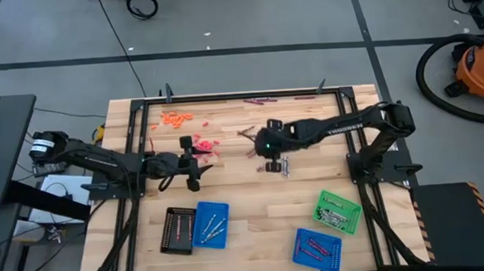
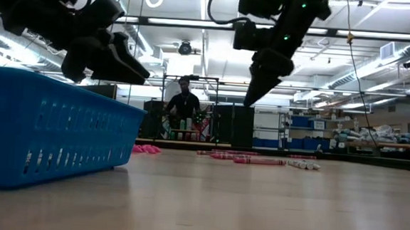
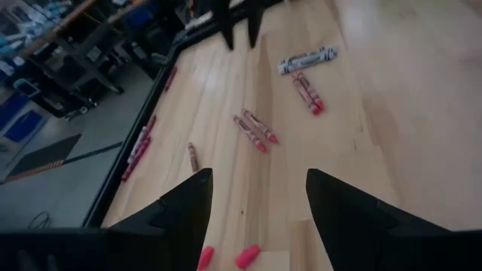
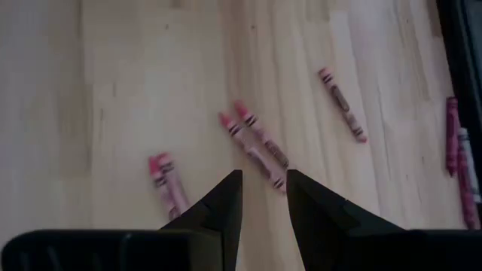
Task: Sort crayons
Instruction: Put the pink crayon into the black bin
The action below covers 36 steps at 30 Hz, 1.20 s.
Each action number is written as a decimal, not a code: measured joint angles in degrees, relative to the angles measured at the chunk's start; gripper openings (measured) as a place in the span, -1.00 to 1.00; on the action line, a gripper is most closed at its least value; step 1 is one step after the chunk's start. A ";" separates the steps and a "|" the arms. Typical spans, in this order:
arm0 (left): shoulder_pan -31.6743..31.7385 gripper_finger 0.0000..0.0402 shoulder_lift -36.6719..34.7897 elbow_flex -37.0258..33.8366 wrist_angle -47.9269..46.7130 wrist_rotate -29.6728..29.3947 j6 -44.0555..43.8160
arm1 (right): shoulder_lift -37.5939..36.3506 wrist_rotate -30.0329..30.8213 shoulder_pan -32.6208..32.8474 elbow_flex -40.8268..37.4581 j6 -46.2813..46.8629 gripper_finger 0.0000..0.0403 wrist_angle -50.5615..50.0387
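We're maybe halfway through sorting — the black tray (image 1: 178,230), the two blue trays (image 1: 212,224) (image 1: 318,249) and the green tray (image 1: 338,211) along the near edge are already holding crayons. Plenty are still lying loose on the table (image 1: 253,193) though: an orange bunch (image 1: 175,118) near the far edge, pinkish-red crayons (image 1: 207,145) beside the left arm, a few dark purple crayons (image 1: 264,100) along the far rail, and silver crayons (image 1: 285,166) in the middle. The right gripper (image 4: 263,199) is hovering over a pair of reddish crayons (image 4: 254,143), fingers slightly apart and gripping nothing. The left gripper (image 3: 256,207) is hanging with fingers spread wide, empty too.
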 joint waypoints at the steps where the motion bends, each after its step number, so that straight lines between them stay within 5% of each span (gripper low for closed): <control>1: 0.00 0.13 -0.02 -0.71 1.29 0.02 0.15 | 0.51 -1.10 -1.05 -0.02 -0.59 -0.44 1.65; 6: -0.04 0.13 -0.02 -2.78 3.36 0.31 0.06 | 3.62 -6.13 -4.93 -1.79 -4.77 -0.44 9.14; 14: -0.04 0.12 -0.02 -2.78 3.05 0.33 -0.02 | 10.30 -4.92 -8.94 -0.32 -7.27 -0.44 20.05; 28: -0.04 0.12 -0.02 -2.76 2.77 0.35 -0.93 | 24.95 -9.14 -14.47 17.21 -7.64 -0.44 10.71; 36: -0.04 0.12 -0.02 -2.74 2.16 0.35 -0.92 | 26.19 -9.22 -17.06 19.17 -5.32 -0.44 6.64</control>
